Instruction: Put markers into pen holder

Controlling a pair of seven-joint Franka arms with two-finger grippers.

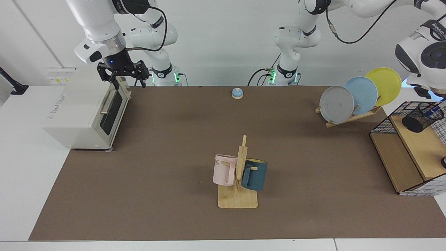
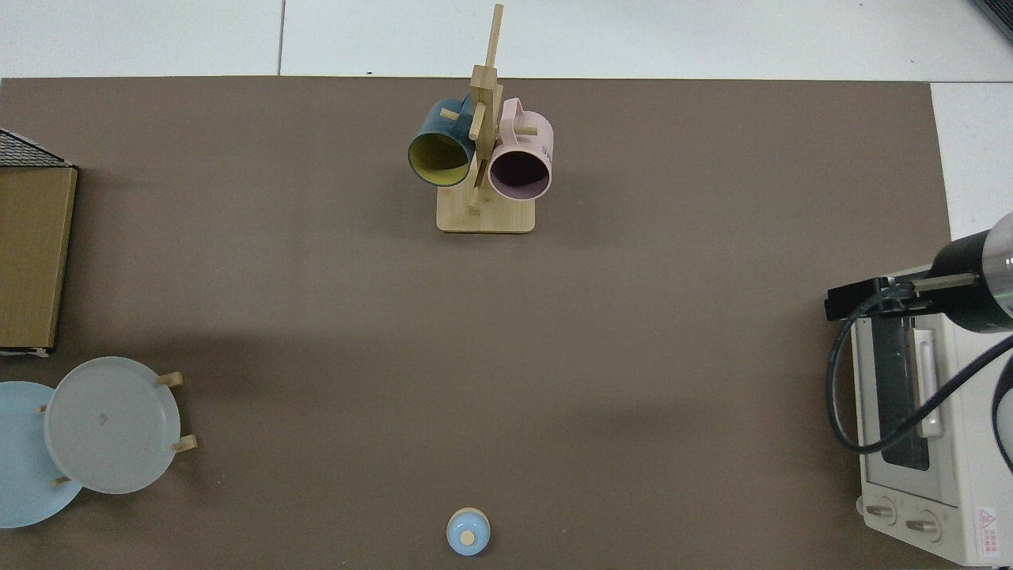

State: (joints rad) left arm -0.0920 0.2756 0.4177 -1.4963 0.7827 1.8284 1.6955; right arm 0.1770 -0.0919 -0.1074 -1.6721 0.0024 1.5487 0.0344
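The pen holder [image 1: 421,117], a black mesh cup, stands on the wooden shelf [image 1: 418,150] at the far right of the facing view. A white marker [image 1: 435,109] with blue on it leans in the cup's mouth, its upper end near the picture's edge. My left arm's wrist [image 1: 430,57] hangs just above it; its gripper is mostly cut off by that edge. My right gripper [image 1: 128,82] waits open and empty over the toaster oven's front top edge, and it shows again in the top view [image 2: 853,301]. The pen holder is outside the top view.
A white toaster oven [image 1: 85,111] sits at the left, and a mug rack [image 1: 238,195] with pink and teal mugs stands mid-table. At the back right is a plate rack [image 1: 348,116] with three plates. A small blue bell [image 1: 237,93] rests at the back.
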